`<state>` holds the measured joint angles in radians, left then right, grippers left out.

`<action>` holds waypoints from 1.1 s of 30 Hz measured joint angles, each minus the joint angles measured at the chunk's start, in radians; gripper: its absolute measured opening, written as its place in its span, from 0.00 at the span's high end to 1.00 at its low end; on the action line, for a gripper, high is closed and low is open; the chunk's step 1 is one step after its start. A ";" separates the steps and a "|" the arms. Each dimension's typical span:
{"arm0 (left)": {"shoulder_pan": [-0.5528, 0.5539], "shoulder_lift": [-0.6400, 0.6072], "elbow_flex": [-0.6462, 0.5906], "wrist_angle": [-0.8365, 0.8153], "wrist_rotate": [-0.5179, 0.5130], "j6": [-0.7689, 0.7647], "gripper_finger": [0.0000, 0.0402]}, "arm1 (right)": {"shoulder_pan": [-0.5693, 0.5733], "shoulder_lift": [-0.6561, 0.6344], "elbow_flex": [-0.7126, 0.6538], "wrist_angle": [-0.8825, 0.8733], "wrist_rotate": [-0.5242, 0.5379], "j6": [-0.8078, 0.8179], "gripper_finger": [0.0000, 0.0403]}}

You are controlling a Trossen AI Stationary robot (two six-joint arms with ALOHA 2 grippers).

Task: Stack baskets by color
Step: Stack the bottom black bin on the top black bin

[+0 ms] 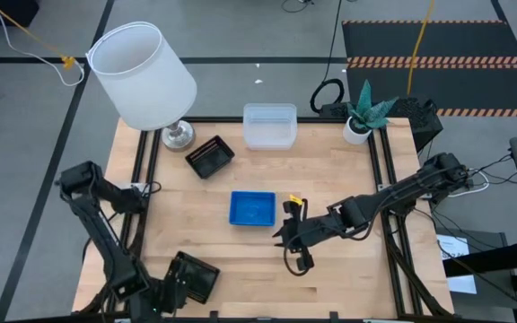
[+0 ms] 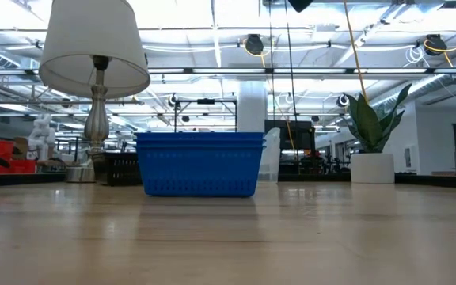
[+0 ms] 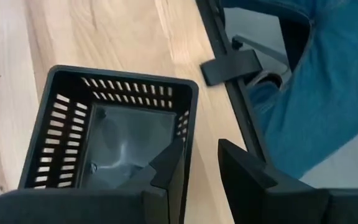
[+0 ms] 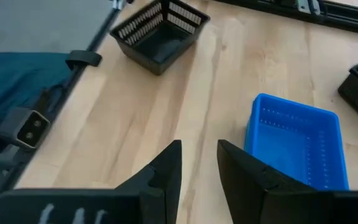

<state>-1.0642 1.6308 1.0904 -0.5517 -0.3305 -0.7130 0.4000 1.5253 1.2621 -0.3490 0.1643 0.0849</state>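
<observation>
My left gripper point(image 1: 174, 286) point(image 3: 201, 145) is at the table's near left corner, part open above a black basket point(image 1: 193, 276) point(image 3: 114, 137). That basket also shows in the right wrist view point(image 4: 160, 36). A second black basket point(image 1: 210, 156) rests on its bottom at the far left. A blue basket point(image 1: 252, 208) point(image 2: 200, 164) point(image 4: 297, 143) stands on the table's middle. Clear baskets point(image 1: 269, 126) stand at the far edge. My right gripper point(image 1: 285, 235) point(image 4: 199, 147) hovers just right of the blue basket, open, with nothing between its fingers. My left gripper has nothing between its fingers, which are still above one side wall of the black basket point(image 3: 189, 127). The fingers slant down over the rim. The basket sits flat on the table.
A white lampshade on a metal lamp point(image 1: 142, 76) stands at the far left corner and a potted plant point(image 1: 362, 117) at the far right. A person's leg in blue trousers point(image 3: 316, 93) is just beyond the table's edge by my left gripper. Bare wood lies near and right of the blue basket.
</observation>
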 joint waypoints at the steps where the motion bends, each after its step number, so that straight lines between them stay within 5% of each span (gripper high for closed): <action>1: -0.002 0.005 0.002 0.000 -0.006 -0.012 0.75 | 0.000 0.000 0.000 -0.003 0.013 0.000 0.76; 21: -0.019 0.124 -0.004 -0.055 -0.007 -0.066 0.47 | 0.002 0.000 0.000 -0.004 0.019 0.000 0.76; 26: -0.017 0.128 -0.004 -0.101 -0.008 -0.029 0.55 | 0.002 0.000 0.000 -0.004 0.018 0.000 0.76; 33: -0.017 0.128 -0.004 -0.162 -0.008 -0.021 0.81 | 0.001 0.000 0.000 -0.004 0.018 0.000 0.76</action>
<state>-1.0816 1.7584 1.0863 -0.7135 -0.3386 -0.7337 0.4011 1.5257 1.2621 -0.3534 0.1825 0.0853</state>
